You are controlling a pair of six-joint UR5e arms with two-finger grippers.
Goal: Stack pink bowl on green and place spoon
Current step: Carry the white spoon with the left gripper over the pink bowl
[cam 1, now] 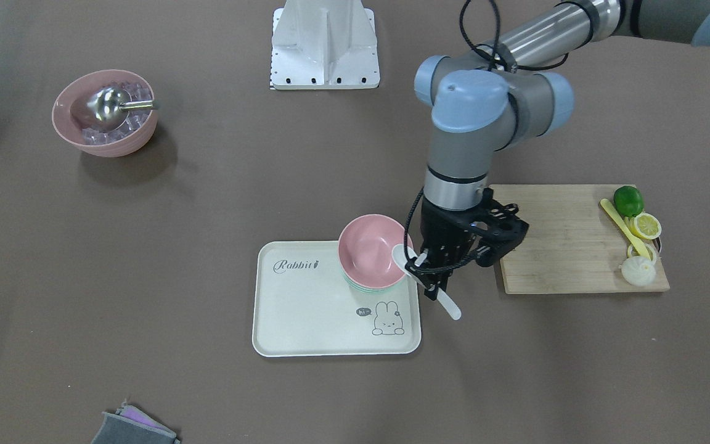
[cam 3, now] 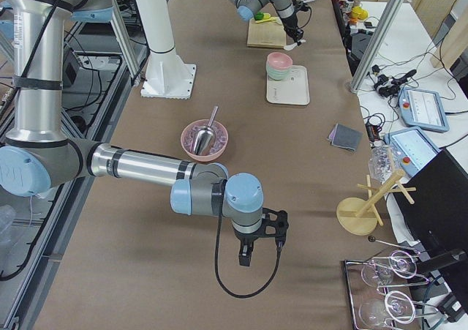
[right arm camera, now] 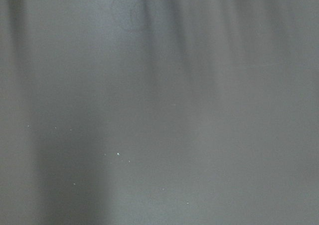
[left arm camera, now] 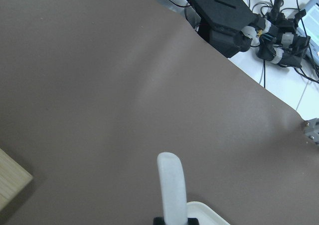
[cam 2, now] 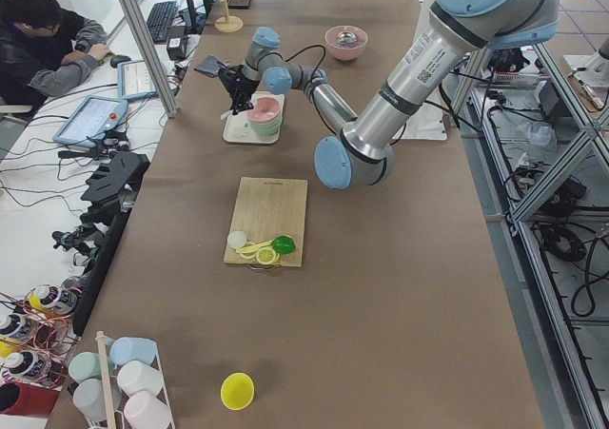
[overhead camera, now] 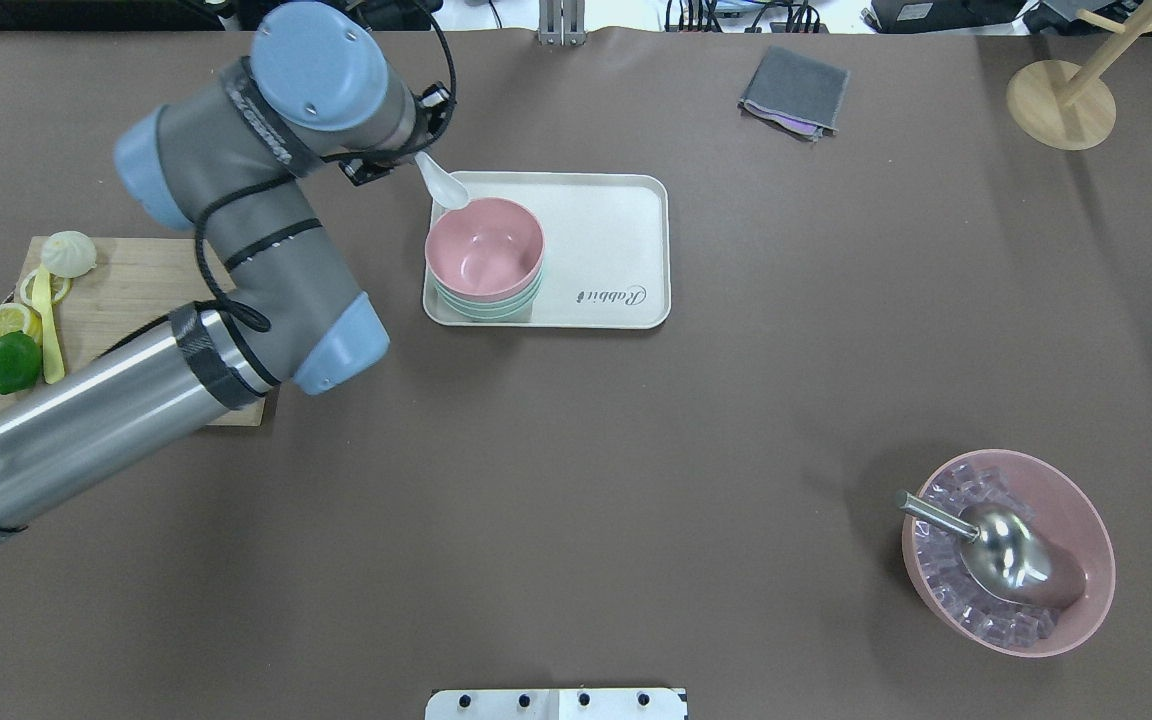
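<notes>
Front-facing view: left gripper (cam 1: 432, 279) clamps spoon (cam 1: 400, 256) by its handle; scoop at pink bowl (cam 1: 368, 250) rim. That bowl sits stacked on green bowl (cam 1: 364, 288) in tray (cam 1: 306, 311) corner. State of right gripper (cam 3: 247, 257), well off tray: cannot tell.

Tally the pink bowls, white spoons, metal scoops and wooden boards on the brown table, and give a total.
Pink bowls: 2, the stacked bowl and the ice bowl
White spoons: 1, the white spoon in the left tool
Metal scoops: 1, the scoop in the ice
Wooden boards: 1, the cutting board
Total: 5

Brown-covered table (overhead camera: 636, 450), white tiled floor (left arm camera: 284, 85)
</notes>
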